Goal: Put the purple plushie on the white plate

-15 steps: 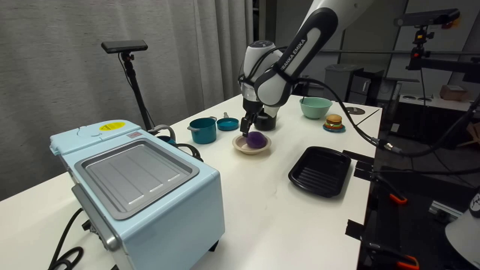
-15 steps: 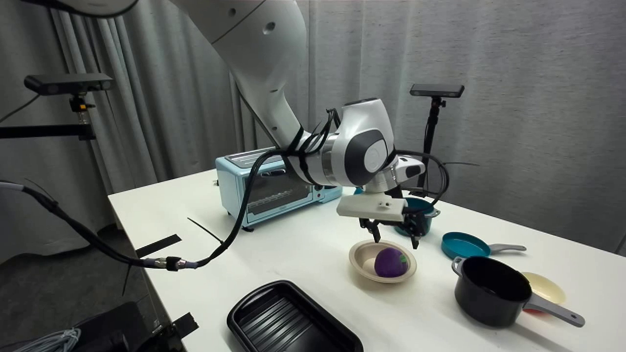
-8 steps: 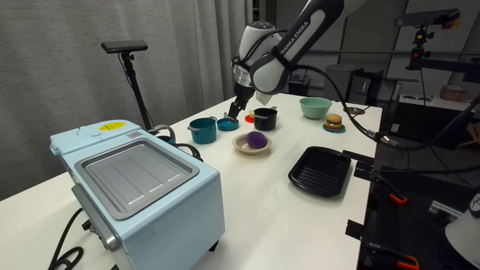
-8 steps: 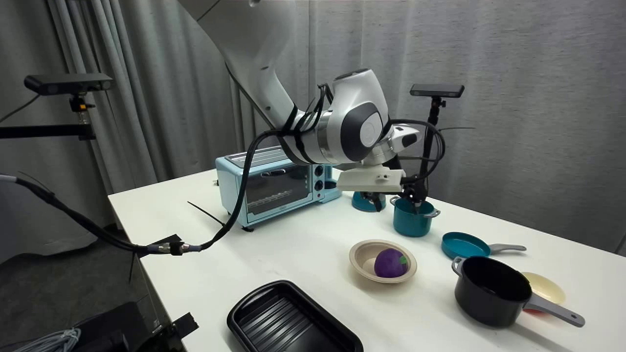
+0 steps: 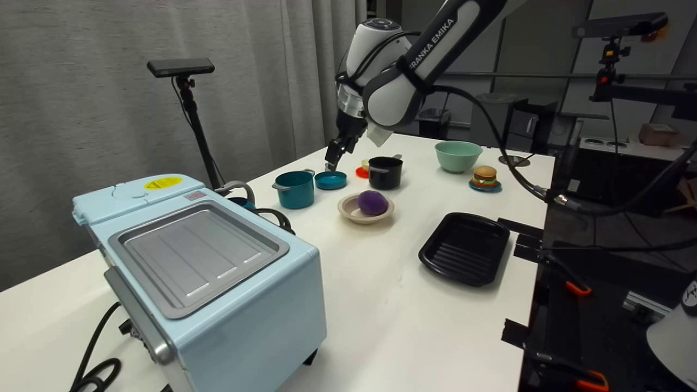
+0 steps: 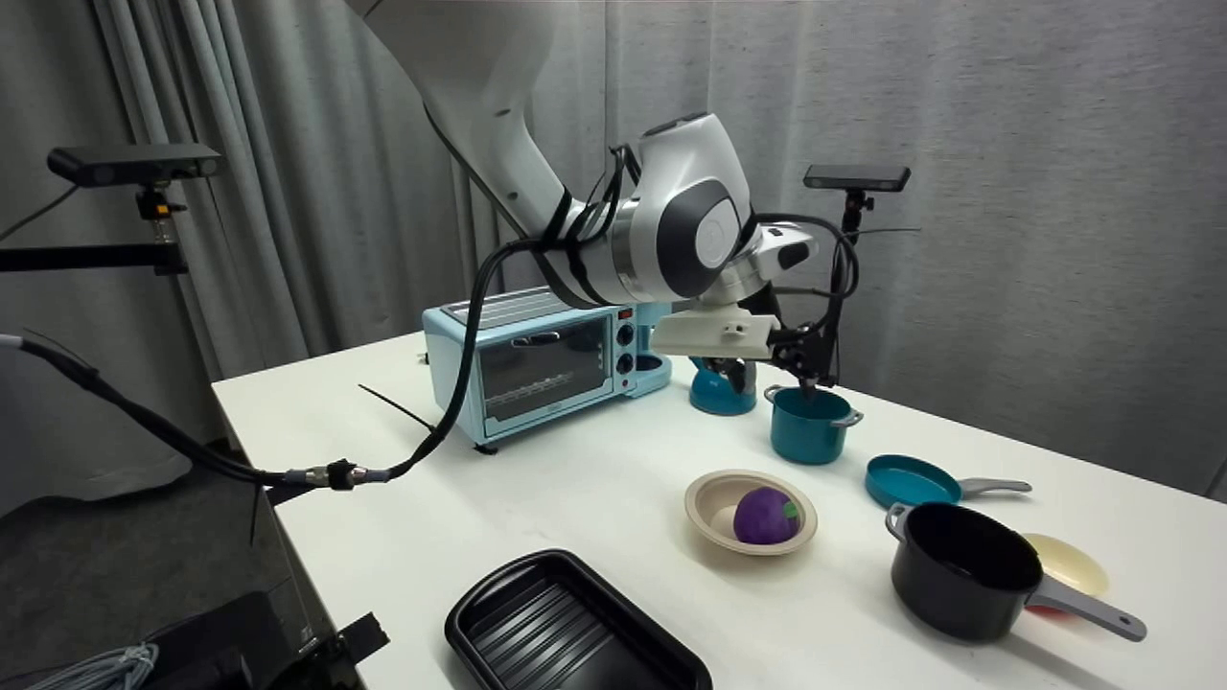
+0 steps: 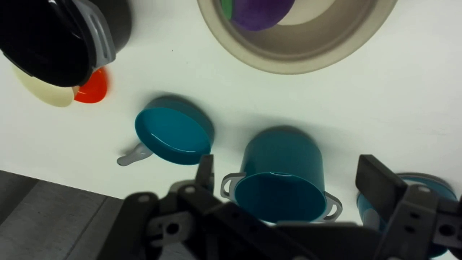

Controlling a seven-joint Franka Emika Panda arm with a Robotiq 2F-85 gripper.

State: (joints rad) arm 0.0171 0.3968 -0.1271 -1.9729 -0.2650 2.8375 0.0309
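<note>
The purple plushie (image 5: 373, 203) rests inside the white plate (image 5: 364, 220), a shallow cream dish with a raised rim, on the table. Both show in an exterior view, the plushie (image 6: 765, 517) with a green patch on its side and the plate (image 6: 703, 515) around it. In the wrist view, the plushie (image 7: 261, 14) and plate (image 7: 288, 64) are cut off by the top edge. My gripper (image 6: 775, 387) is open and empty, raised behind the plate and apart from it. In the wrist view, my gripper (image 7: 285, 159) has its fingers wide apart, with a teal pot seen between them.
The teal pot (image 6: 807, 436) stands below my gripper, beside a teal pan (image 6: 906, 479) and a teal kettle (image 6: 721, 395). A black pot (image 6: 954, 585), a black ridged tray (image 6: 566, 628), a light blue toaster oven (image 5: 245, 305), a mint bowl (image 5: 458, 158) and a toy burger (image 5: 484, 177) stand around.
My gripper has risen from just above the plate and moved back, away from it, over the teal pot's area. The plushie and plate have stayed in place.
</note>
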